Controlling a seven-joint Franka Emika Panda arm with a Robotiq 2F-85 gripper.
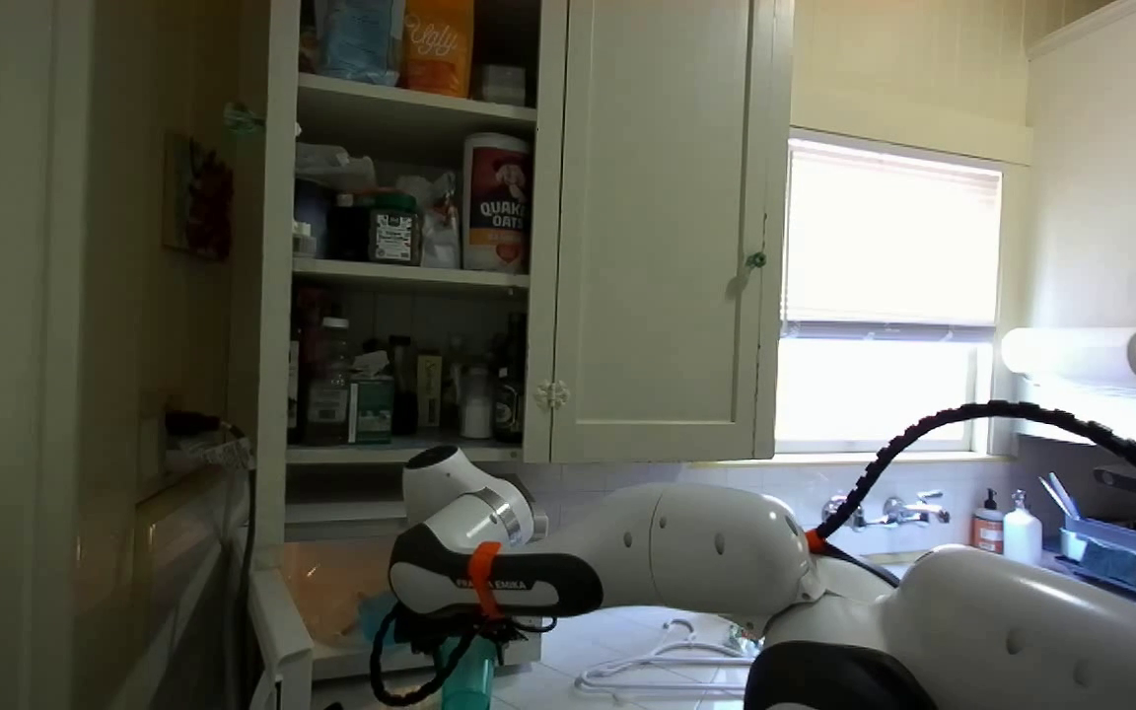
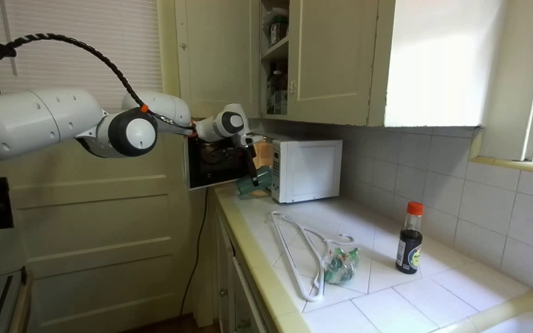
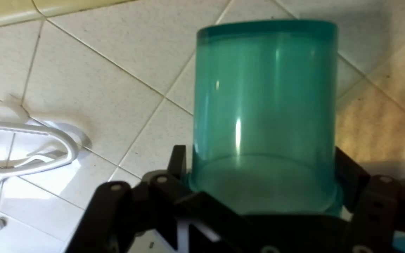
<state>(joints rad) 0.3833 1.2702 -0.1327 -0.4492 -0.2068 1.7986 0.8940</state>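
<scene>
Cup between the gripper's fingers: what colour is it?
Translucent teal green; the cup shows best in the wrist view.

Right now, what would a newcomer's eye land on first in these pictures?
Probably the translucent teal cup, large in the wrist view and held by the pincer. Then the red-capped bottle, upright on the tiled counter in an exterior view. The orange bag on the topmost visible shelf might come third.

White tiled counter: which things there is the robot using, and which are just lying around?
Using:
black two-fingered pincer
cylindrical see-through teal cup, in its grip

Just around:
white plastic hanger
crumpled green-and-clear plastic bag
red-capped bottle of dark liquid
</scene>
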